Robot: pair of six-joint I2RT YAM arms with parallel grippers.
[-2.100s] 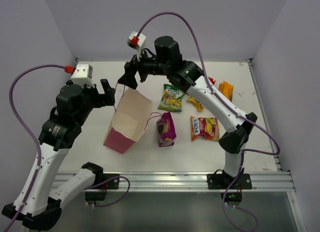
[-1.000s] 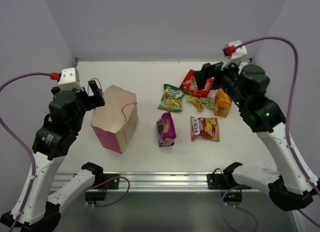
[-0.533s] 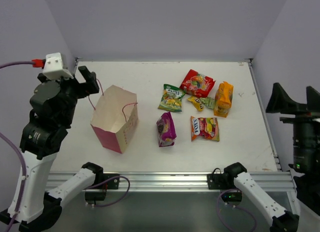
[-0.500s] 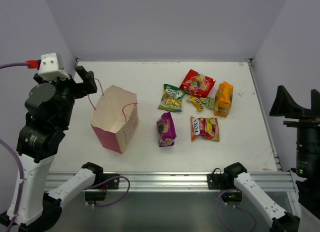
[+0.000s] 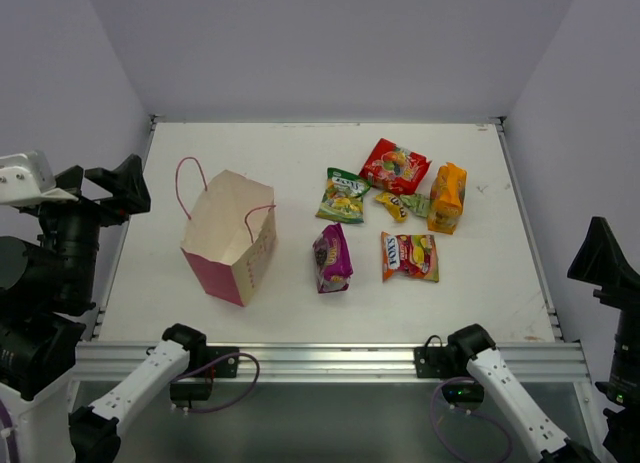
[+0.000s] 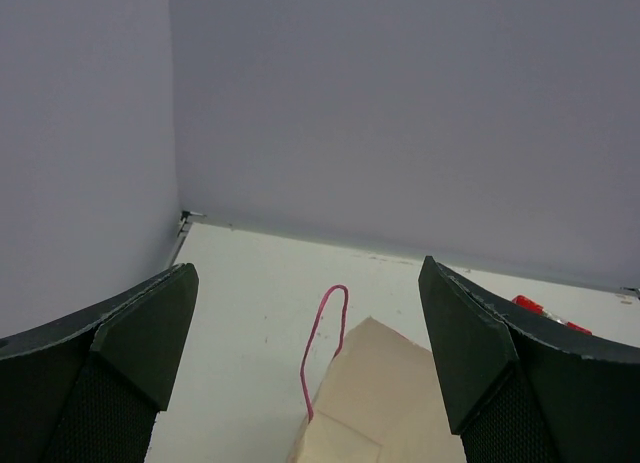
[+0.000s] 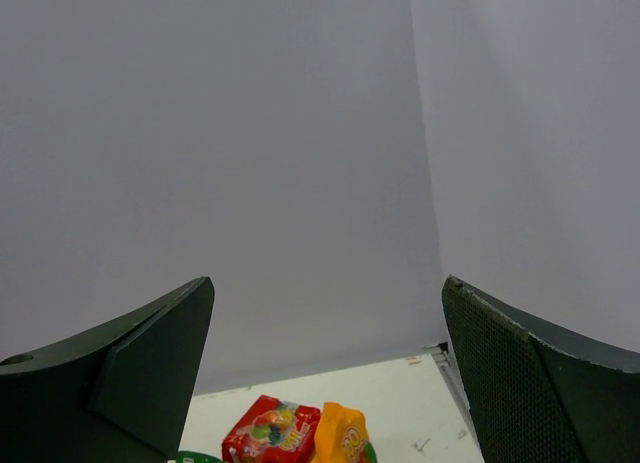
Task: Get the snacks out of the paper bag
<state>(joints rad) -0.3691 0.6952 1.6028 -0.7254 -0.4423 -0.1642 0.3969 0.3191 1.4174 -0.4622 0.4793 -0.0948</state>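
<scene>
The pink paper bag [image 5: 228, 238] stands open on the left of the table, and no packet shows in its tan inside. It also shows in the left wrist view [image 6: 395, 408] with a cord handle [image 6: 325, 343] sticking up. The snacks lie to its right: green [image 5: 344, 196], magenta [image 5: 331, 256], red-yellow [image 5: 409, 256], red [image 5: 394, 166], orange [image 5: 447, 196], tiny yellow [image 5: 390, 205] and tiny green [image 5: 416, 205]. My left gripper [image 5: 100, 183] [image 6: 305, 266] is open and empty, well left of the bag. My right gripper [image 5: 605, 258] [image 7: 328, 280] is open and empty, off the table's right edge.
The red packet [image 7: 272, 433] and orange packet [image 7: 343, 438] show low in the right wrist view. Grey walls enclose the table on three sides. A metal rail [image 5: 330, 358] runs along the near edge with both arm bases on it.
Both arms have pulled back from the table, the left further left and higher, the right higher at the right edge. The bag has moved a little left; the packets have not moved.
</scene>
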